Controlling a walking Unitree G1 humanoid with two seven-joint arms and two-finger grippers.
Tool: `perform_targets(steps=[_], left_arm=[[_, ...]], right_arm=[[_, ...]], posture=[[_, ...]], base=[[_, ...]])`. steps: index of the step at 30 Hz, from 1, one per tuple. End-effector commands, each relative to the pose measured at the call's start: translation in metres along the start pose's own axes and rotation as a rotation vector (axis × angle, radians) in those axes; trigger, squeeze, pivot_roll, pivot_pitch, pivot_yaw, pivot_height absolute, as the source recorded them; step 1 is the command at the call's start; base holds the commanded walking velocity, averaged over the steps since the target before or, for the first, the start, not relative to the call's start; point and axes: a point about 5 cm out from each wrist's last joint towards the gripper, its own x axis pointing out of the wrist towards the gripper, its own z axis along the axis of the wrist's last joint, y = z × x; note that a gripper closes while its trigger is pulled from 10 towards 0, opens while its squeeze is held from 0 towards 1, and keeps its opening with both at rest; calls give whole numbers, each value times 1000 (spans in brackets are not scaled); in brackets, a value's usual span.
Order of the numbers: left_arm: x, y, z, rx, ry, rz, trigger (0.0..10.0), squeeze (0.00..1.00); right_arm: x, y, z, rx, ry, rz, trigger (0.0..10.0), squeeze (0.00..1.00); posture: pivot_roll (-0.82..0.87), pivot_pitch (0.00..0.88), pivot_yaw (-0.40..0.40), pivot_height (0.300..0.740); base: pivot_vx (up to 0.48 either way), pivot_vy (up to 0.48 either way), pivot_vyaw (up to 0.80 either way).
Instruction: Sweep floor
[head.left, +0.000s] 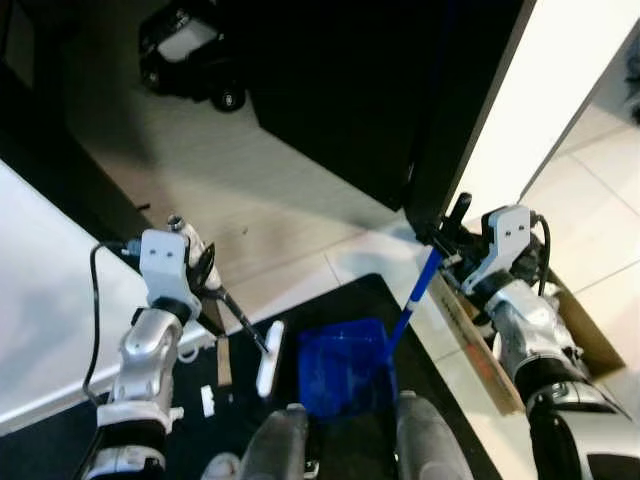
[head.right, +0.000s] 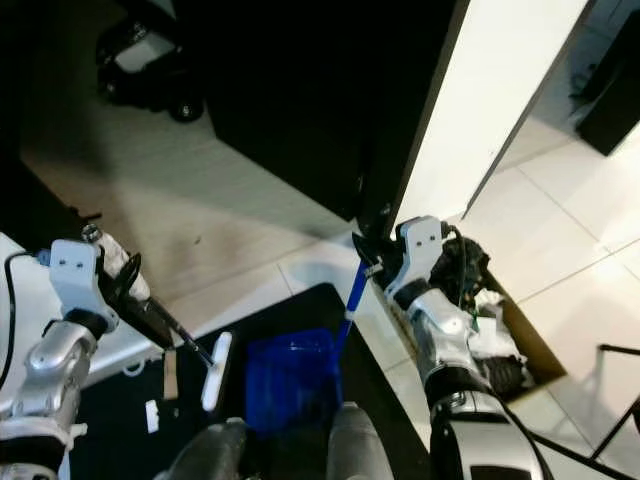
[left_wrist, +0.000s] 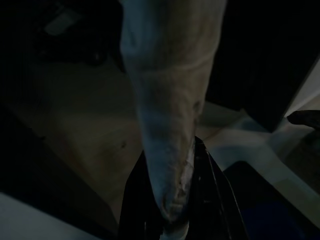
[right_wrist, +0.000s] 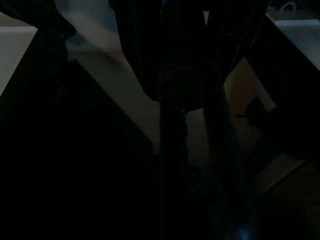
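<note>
My left gripper (head.left: 207, 277) is shut on the handle of a small brush, a dark rod that slants down to a white brush head (head.left: 270, 358) just above a black mat (head.left: 360, 296). In the left wrist view the pale handle (left_wrist: 170, 125) runs between my black fingers (left_wrist: 140, 205). A blue dustpan (head.left: 343, 372) sits on the mat in front of my legs. Its blue stick handle (head.left: 414, 296) rises to my right gripper (head.left: 448, 236), which is shut on its top end. The right wrist view is dark; the stick (right_wrist: 172, 125) shows between the fingers.
A small wooden piece (head.left: 224, 360) and a white scrap (head.left: 207, 400) lie on the mat left of the brush. An open cardboard box (head.left: 495, 365) stands on the right. A dark open door is ahead, a toy car (head.left: 190, 55) far left, and a white panel (head.left: 50, 300) at my left.
</note>
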Motion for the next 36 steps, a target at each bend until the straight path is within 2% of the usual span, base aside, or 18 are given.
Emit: perform_targets(steps=[1,34,36], left_arm=[[-3,7,2,5,-5,14,10000,0],[-9,13,4,11,-1,19,10000,0],[-9,13,4,18,-2,20,10000,0]], right_arm=[[1,3,0,10,-12,0,10000,0],[-1,-2,0,6,-4,-8,10000,0],[-1,-3,0,5,-4,-10,10000,0]], posture=[[56,48,-6,740],[76,63,-3,740],[77,63,-3,740]], base=[[0,480,0],[0,480,0],[0,0,0]])
